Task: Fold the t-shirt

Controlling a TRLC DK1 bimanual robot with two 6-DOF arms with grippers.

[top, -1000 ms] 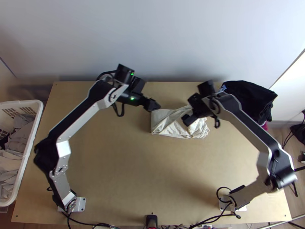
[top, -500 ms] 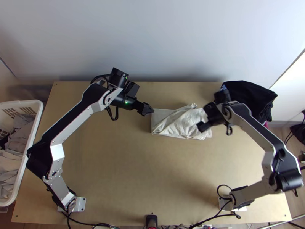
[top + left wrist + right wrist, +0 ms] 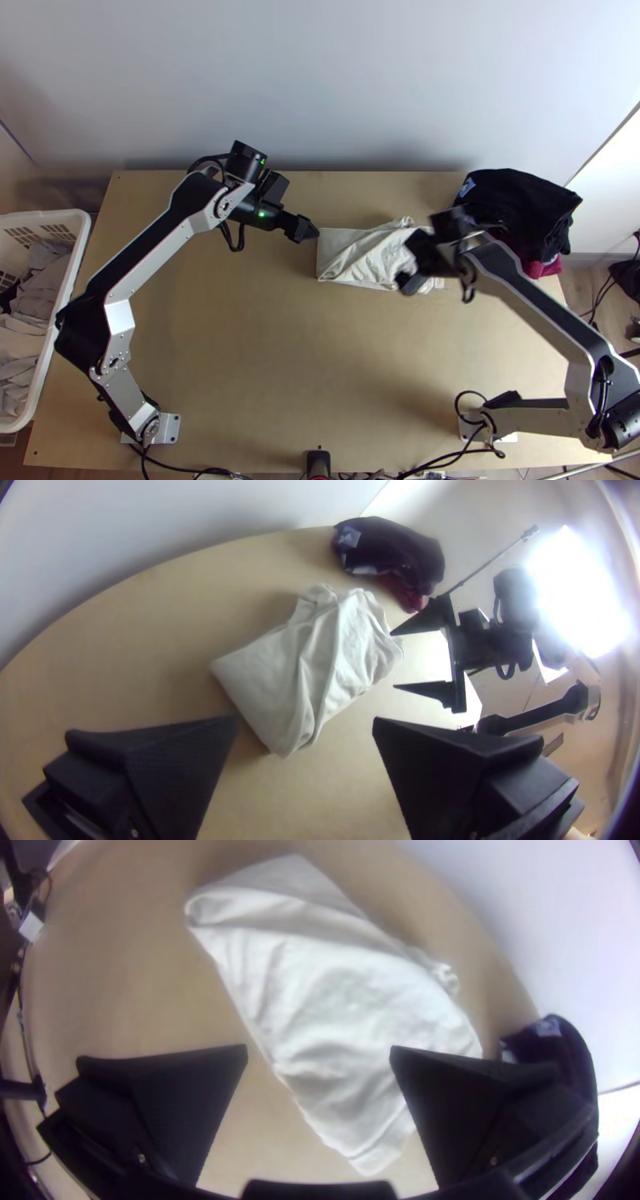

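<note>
The t-shirt [image 3: 352, 256] lies on the surface [image 3: 264, 360] as a compact folded bundle, squared at its left end, creased diagonally and rumpled toward its right. Nearest, over the t-shirt's right part, is the right end effector [image 3: 319, 1047], released, fingers spread and empty. Just beyond the t-shirt's left end is the left end effector [image 3: 306, 719], likewise released. The next step looks like tidying that rumpled end: go in low, pinch all the layers close to the edge, and draw gently outward while the left presses the squared end; a top-layer pinch could undo the fold. Farther off, right of the t-shirt, sit dark clothes [image 3: 520, 208]; well apart, to its left, a white basket [image 3: 82, 232].
</note>
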